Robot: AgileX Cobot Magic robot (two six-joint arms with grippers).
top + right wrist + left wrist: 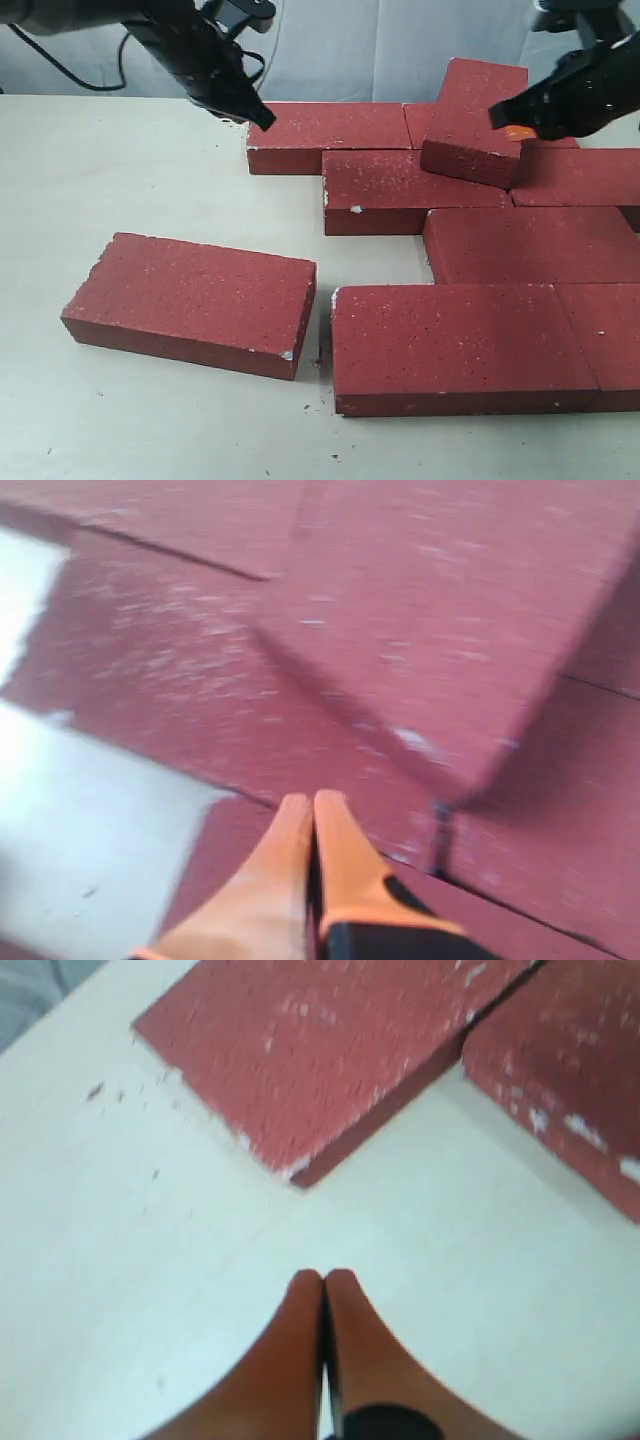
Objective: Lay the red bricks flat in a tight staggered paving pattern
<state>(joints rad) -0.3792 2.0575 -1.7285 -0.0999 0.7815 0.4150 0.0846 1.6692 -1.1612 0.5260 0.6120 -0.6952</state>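
While grainy red bricks (455,340) lie flat, 1 tilted brick (475,120) rests atop others. Left tool (322,1278) & right tool (312,800): tips pressed together.

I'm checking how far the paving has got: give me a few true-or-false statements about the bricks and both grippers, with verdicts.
1. One loose brick lies apart from the rest on the table. True.
2. Every brick lies flat. False: a tilted brick rests on top of the paved bricks at the back.
3. The left gripper is clamped on a brick. False: its jaws are shut on nothing, over bare table.
4. The right gripper is shut. True.
5. The right gripper is over bare table. False: it is above bricks, beside the tilted one.
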